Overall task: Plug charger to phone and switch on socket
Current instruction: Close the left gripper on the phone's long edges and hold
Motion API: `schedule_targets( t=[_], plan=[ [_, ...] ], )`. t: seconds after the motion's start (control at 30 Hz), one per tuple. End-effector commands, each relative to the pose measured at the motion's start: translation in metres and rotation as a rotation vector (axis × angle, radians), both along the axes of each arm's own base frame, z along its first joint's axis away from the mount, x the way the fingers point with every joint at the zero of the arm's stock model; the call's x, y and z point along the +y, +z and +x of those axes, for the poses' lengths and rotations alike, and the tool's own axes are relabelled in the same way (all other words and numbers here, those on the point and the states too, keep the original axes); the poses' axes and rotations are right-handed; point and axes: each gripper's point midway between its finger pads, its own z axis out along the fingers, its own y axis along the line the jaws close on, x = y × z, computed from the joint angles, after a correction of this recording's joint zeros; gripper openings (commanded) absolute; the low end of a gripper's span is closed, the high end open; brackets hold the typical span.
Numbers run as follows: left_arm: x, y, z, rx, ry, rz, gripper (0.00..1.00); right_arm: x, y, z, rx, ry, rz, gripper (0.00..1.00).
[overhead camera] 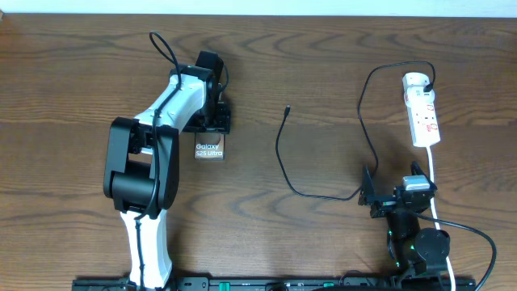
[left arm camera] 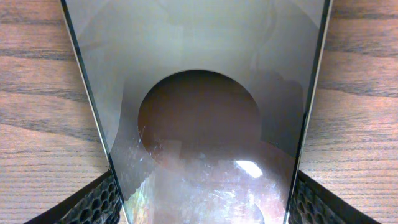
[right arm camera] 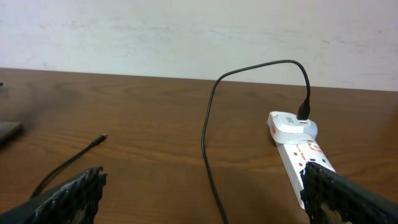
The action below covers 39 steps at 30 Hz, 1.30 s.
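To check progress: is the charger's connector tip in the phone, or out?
Out. The connector tip lies on the table, clearly apart from the phone.

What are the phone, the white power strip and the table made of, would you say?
The phone front looks like glossy glass: it mirrors light and shows smears. The strip seems hard white plastic, smooth, faintly shiny, with moulded rounded corners. The table shows dark brown wood grain, matte; solid wood or laminate, I cannot tell.

A robot lab bench: a wood-grain table [overhead camera: 323,81] against a plain pale wall [right arm camera: 186,31]
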Motion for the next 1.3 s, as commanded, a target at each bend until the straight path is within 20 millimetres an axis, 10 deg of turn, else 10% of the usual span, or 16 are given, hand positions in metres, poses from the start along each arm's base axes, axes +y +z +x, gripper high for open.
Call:
schedule_targets(
  t=[0.0, 0.77, 1.27],
  plan=[
    [0.003, 0.006, 0.001, -0.005, -0.004, 0.014, 0.61, 0.003, 0.0, -0.001, 0.0, 0.012, -0.001, 0.99],
    [0.001, 0.027, 0.009, -0.063, -0.003, 0.001, 0.09, 0.003, 0.0, -0.001, 0.0, 0.012, -0.001, 0.99],
    [-0.001, 0.062, 0.019, -0.153, 0.006, -0.02, 0.08, 0.003, 0.0, -0.001, 0.0, 0.012, -0.001, 0.99]
  ],
)
